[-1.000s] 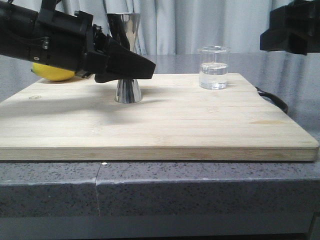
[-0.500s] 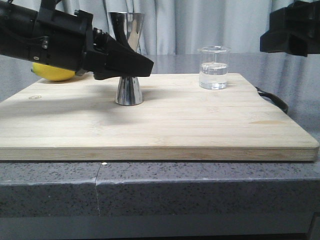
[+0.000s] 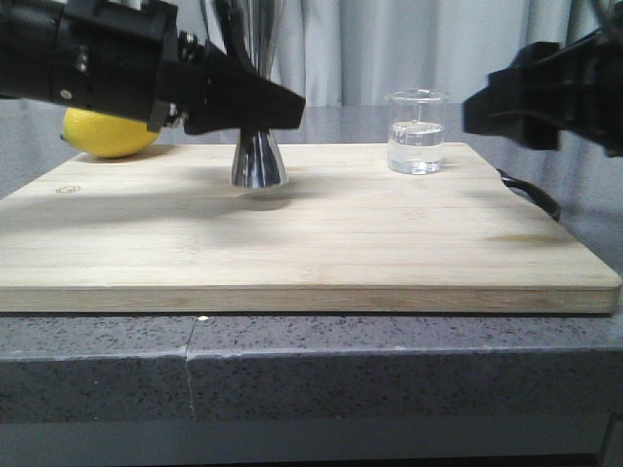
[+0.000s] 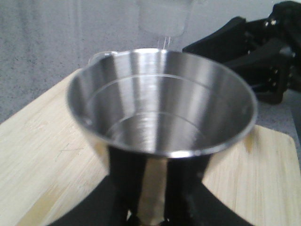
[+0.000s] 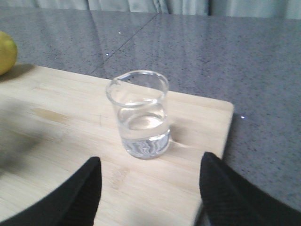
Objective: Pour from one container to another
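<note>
Left gripper clamps my jigger, seemingly just off the board; right gripper, spread wide, should straddle the beaker squarely.

Steel jigger between left hand fingers, above wooden board.

Front cam sits low, near desk-edge height, facing fwd across the pale bamboo cutting board toward grey curtains. Left wrist cam is very close, looking down into the shiny steel hourglass jigger. Right wrist cam looks down at an angle, mid-range, on the small clear glass beaker. All 3 views share the board; front shares jigger and beaker.
</note>
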You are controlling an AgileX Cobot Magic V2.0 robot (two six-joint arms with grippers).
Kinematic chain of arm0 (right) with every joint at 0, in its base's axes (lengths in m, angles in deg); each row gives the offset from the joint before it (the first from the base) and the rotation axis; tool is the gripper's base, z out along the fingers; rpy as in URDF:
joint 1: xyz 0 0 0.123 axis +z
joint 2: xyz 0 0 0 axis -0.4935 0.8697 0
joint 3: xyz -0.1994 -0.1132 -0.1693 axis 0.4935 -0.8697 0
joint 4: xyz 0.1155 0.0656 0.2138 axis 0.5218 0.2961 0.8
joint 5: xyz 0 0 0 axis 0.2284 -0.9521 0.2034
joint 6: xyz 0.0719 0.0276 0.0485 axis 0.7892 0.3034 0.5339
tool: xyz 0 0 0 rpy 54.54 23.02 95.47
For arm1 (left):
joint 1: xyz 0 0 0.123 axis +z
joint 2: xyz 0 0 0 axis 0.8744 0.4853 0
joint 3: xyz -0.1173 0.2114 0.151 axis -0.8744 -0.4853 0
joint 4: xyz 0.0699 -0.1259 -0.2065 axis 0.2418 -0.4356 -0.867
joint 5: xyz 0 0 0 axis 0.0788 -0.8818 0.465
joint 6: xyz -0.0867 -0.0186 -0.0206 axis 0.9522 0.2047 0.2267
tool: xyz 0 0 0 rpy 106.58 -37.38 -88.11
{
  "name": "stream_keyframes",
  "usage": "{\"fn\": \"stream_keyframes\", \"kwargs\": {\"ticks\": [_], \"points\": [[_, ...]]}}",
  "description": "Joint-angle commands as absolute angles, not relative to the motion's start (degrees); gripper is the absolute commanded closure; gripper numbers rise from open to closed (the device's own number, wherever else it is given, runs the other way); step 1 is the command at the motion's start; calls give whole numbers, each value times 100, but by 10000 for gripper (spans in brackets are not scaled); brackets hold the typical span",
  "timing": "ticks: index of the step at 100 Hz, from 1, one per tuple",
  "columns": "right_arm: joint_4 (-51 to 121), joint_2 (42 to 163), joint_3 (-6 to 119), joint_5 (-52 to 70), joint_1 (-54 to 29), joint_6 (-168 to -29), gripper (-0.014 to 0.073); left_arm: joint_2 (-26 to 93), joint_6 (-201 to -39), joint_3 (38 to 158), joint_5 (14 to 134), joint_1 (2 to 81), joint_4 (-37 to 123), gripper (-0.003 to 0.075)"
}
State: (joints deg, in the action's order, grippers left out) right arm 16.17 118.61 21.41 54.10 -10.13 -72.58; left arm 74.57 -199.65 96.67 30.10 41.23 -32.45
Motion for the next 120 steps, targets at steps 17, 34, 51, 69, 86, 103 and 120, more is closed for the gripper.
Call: {"fn": "stream_keyframes", "kwargs": {"ticks": [17, 34, 51, 69, 86, 103, 120], "points": [[1477, 12556, 2252, 7079, -986, -7251, 188, 6593, -19448, 9837, 2572, 4086, -3325, 740], [1337, 12905, 2262, 7730, -986, -7251, 188, 6369, -19311, 9837, 2572, 4086, -3251, 740], [1337, 13150, 2350, 7826, -986, -7251, 188, 6330, -19258, 9837, 2530, 4078, -3238, 740], [1337, 13394, 2673, 7786, -986, -7251, 188, 6330, -19172, 9837, 2431, 4078, -3126, 740], [1337, 13600, 2972, 7758, -986, -7251, 188, 6330, -19150, 9837, 2329, 4078, -3039, 740], [1333, 13898, 3258, 7760, -986, -7251, 188, 6330, -19150, 9837, 2241, 4078, -3018, 740], [1333, 14136, 3562, 7739, -998, -7251, 188, 6330, -19134, 9837, 2175, 4078, -2946, 740]]}}
